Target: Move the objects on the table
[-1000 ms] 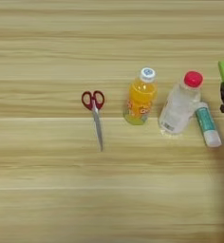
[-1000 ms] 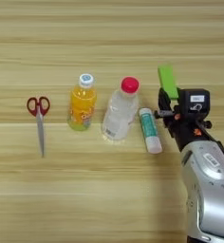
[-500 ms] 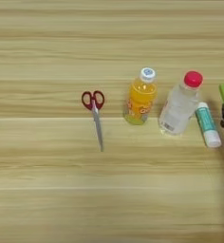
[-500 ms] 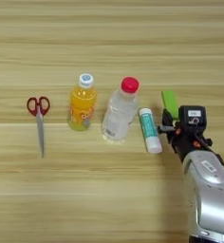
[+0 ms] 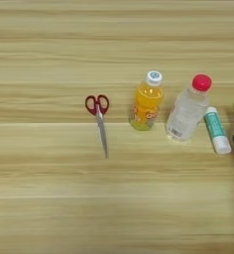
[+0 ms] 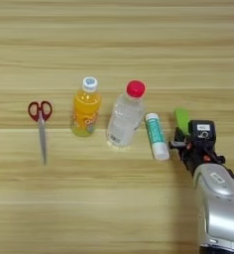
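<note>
Centrally, four objects lie in a row on the table (image 6: 117, 208), light-tan wood with horizontal grain filling both views: red-handled scissors (image 5: 98, 117) furthest left with blades pointing toward the camera, then the orange juice bottle (image 6: 86, 107), the clear bottle with red cap (image 6: 124, 116) and the glue-stick tube (image 6: 156, 135) just beside it. Right eye view shows the green block (image 6: 182, 119), its near end hidden behind the hand (image 6: 194, 144), and alone shows the silver forearm (image 6: 219, 208) entering bottom right. Left eye view cuts the block at its edge. Whether the hand's fingers are apart or together cannot be told.
</note>
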Robot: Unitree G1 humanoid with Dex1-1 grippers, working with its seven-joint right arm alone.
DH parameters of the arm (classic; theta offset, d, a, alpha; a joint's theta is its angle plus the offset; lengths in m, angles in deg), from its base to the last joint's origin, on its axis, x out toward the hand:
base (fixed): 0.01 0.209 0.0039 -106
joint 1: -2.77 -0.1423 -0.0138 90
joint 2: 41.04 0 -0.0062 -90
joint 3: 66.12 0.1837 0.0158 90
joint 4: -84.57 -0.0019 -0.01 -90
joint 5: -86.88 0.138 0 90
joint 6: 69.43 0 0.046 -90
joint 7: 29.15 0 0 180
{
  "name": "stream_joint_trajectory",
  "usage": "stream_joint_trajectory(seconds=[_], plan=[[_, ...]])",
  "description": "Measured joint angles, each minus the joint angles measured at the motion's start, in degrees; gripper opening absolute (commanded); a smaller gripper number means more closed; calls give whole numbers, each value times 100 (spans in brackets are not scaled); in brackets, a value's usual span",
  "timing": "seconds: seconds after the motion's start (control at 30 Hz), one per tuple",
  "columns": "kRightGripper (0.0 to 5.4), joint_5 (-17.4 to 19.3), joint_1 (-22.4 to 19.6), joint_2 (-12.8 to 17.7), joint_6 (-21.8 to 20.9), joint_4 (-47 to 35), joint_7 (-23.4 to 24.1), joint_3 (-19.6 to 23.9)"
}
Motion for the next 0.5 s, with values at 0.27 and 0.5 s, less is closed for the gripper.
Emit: stream_joint_trajectory(seconds=[0.27, 0.5], plan=[[140, -73, 1, 24, 10, 172, -7, -51], [140, -82, 5, 31, 139, 305, -21, -169]])
